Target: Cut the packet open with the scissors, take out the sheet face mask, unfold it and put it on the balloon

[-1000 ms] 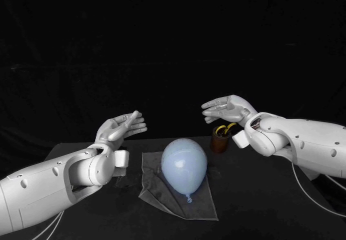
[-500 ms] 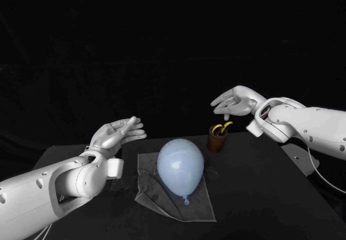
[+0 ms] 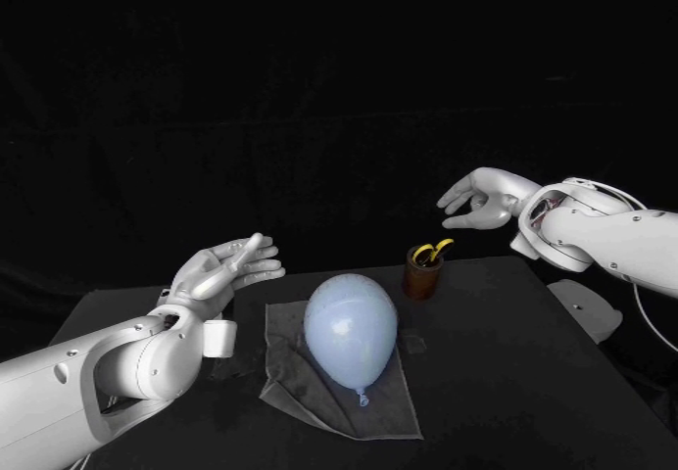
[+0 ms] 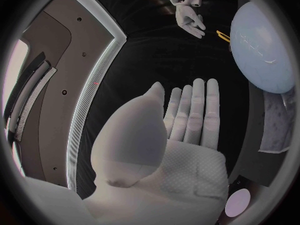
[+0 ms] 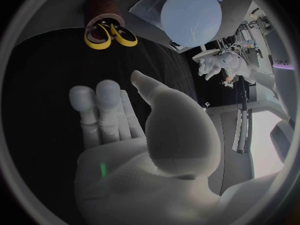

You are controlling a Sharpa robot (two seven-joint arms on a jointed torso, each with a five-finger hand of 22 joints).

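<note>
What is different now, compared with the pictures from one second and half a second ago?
The right hand moved to the robot's right and down, near the scissors in the cup, and took hold of nothing. The left hand stayed open and raised; the balloon did not move.

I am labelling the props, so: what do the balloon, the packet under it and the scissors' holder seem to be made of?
Balloon: likely latex rubber, smooth pale blue with a soft sheen and a knotted neck. Packet: probably plastic film, greyish, partly see-through, creased. Holder: a brown cylinder, matte; material unclear. Scissors handles: glossy yellow, probably plastic.
</note>
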